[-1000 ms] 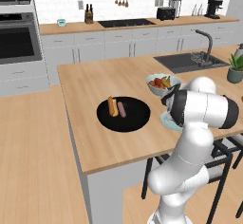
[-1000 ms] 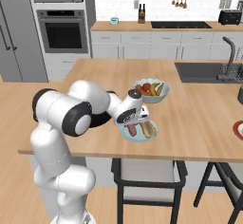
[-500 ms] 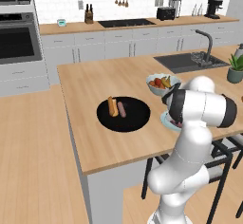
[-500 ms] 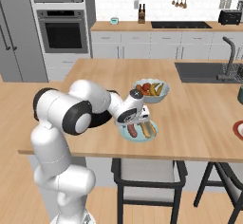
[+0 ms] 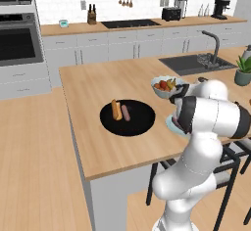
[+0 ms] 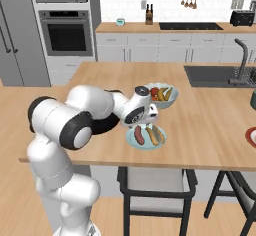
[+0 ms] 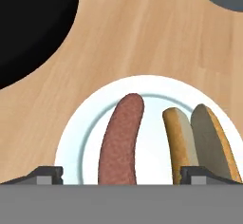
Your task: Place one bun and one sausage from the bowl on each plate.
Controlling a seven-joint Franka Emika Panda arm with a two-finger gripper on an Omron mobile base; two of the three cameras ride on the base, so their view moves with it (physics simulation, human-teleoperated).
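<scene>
**Desk:** With a sausage (image 7: 119,140) and a split bun (image 7: 197,140) lying side by side on the pale blue plate (image 7: 76,137), why would you say they sit that way?

**Photo:** You can read it as one serving laid down: the pair lies parallel and just apart, so neither rolls off. That plate sits on the island near its front edge, just beside the black bowl (image 5: 128,126), a short carry for you. The gripper (image 7: 121,174) hangs directly over the plate with its tips spread wide on either side of the sausage and pinching nothing, which reads as a release.

**Desk:** And the rest of the job?

**Photo:** You have one bun (image 5: 116,109) and one sausage (image 5: 126,112) left in the bowl, close together near its middle, presumably for the red-rimmed plate (image 6: 251,136). That one is cut off at the right edge of the right base view, well apart from the bowl.

**Desk:** What can't you make out?

**Photo:** In the left base view the arm (image 5: 206,112) covers most of the blue plate. The fruit bowl (image 6: 164,98) stands just behind it. In the hand view the food's near ends are cut off.
</scene>
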